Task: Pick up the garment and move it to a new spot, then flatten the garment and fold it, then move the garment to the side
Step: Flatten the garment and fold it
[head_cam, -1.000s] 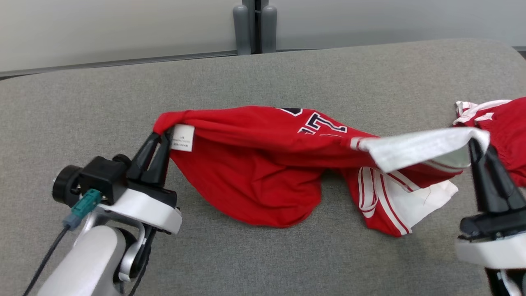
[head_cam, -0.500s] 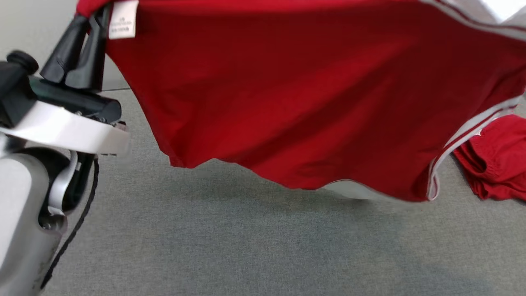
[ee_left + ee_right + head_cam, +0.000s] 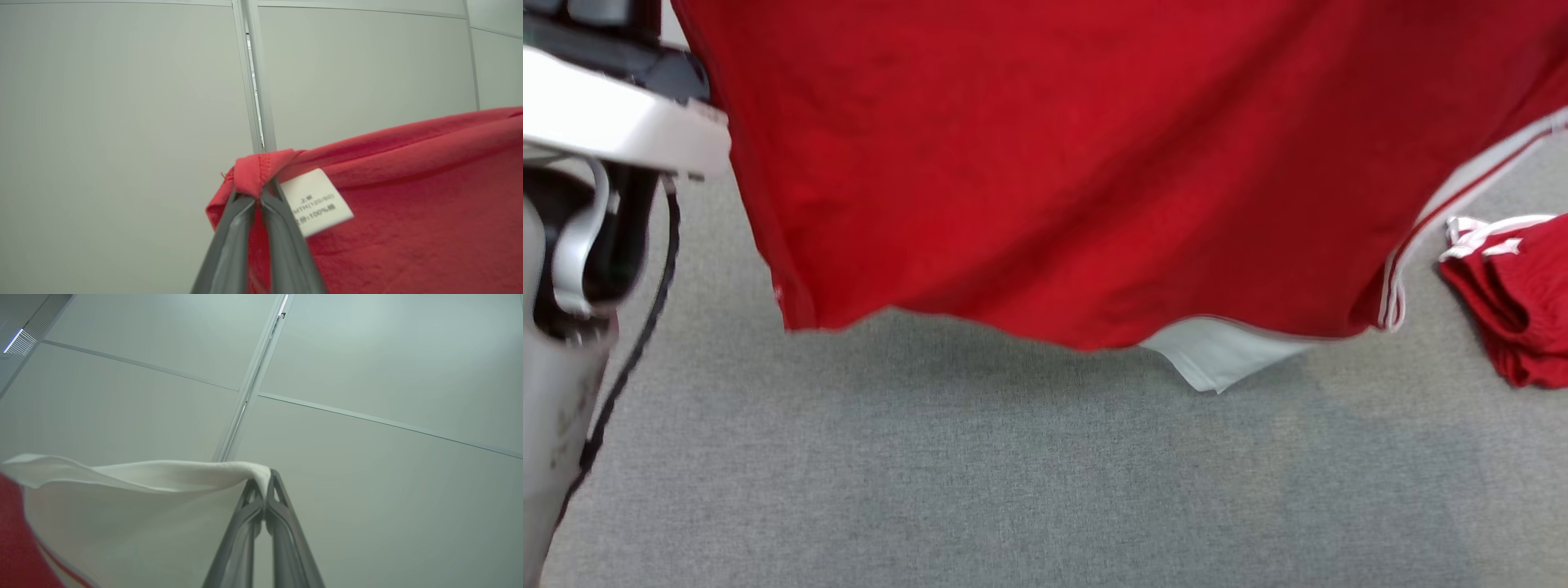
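Pale wall (image 3: 122, 102) behind; garment (image 3: 429, 212) tag (image 3: 316, 202) reads "100%", beside left claw (image 3: 258, 196).

- Clamping the left gripper (image 3: 258, 195) on a bunched red corner of the garment (image 3: 408, 228), dark fingers pressing together.
- Pinching the garment's white edge in the right gripper (image 3: 265, 486), fingertips meeting.
- Holding the left wrist (image 3: 613, 131) and pale forearm (image 3: 551, 441) at the head view's left edge.
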{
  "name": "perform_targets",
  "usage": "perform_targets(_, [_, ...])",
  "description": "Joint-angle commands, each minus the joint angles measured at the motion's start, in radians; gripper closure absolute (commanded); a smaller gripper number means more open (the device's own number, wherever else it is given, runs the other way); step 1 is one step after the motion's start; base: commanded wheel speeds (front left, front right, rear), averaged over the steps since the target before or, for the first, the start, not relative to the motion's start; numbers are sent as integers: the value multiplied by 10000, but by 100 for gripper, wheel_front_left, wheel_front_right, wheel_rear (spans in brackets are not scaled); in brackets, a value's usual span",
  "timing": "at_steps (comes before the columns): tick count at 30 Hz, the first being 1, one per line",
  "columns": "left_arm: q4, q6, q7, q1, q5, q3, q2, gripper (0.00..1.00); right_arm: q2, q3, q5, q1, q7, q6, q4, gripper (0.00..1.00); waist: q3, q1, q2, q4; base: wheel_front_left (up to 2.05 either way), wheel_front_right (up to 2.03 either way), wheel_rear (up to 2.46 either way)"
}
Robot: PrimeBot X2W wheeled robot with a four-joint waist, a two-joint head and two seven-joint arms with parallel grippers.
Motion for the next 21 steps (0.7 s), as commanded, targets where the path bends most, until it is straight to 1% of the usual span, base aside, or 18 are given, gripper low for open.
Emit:
perform_targets(1, [369,-82,-152,-488,-76,76,-112,100,-108,166,170,-522,-62,-11,387,100,523,0,0,66,0,0,0])
perform_targets(4, [1191,-327,-482,-1370,-4,6,-402,100,-228,587,385,-1577,-232,-11,1215,100,1121,0,0,104,0,0,0])
perform_targets(7, [2303,-619,-928,-2441,98,-36,-685,100,-242,1140,488,-2894,-461,-11,2178,100,1644,0,0,113,0,0,0])
perform_targets(12, [4324,-964,-1828,-4132,244,-18,-1125,100,78,2142,569,-5267,-1088,-12,3951,100,2075,0,0,12,0,0,0])
perform_targets(13, [4699,-1045,-2044,-4424,294,0,-1191,100,172,2305,584,-5648,-1223,-12,4410,100,2107,0,0,-20,0,0,0])
perform_targets(14, [5491,-1164,-2309,-4900,348,-42,-1290,100,414,2653,618,-6365,-1509,-12,5250,100,2166,0,0,-86,0,0,0])
perform_targets(17, [6766,-1366,-2533,-5233,321,-88,-1414,100,916,3337,750,-6953,-1763,-11,6567,100,2204,0,0,-216,0,0,0])
perform_targets(20, [8035,-1582,-2586,-5217,74,-107,-1655,100,1354,3878,1094,-7156,-1950,-12,7699,100,2306,0,0,-286,0,0,0])
perform_targets(21, [8035,-1582,-2586,-5217,74,-107,-1655,100,1354,3878,1094,-7156,-1950,-12,7699,100,2306,0,0,-286,0,0,0])
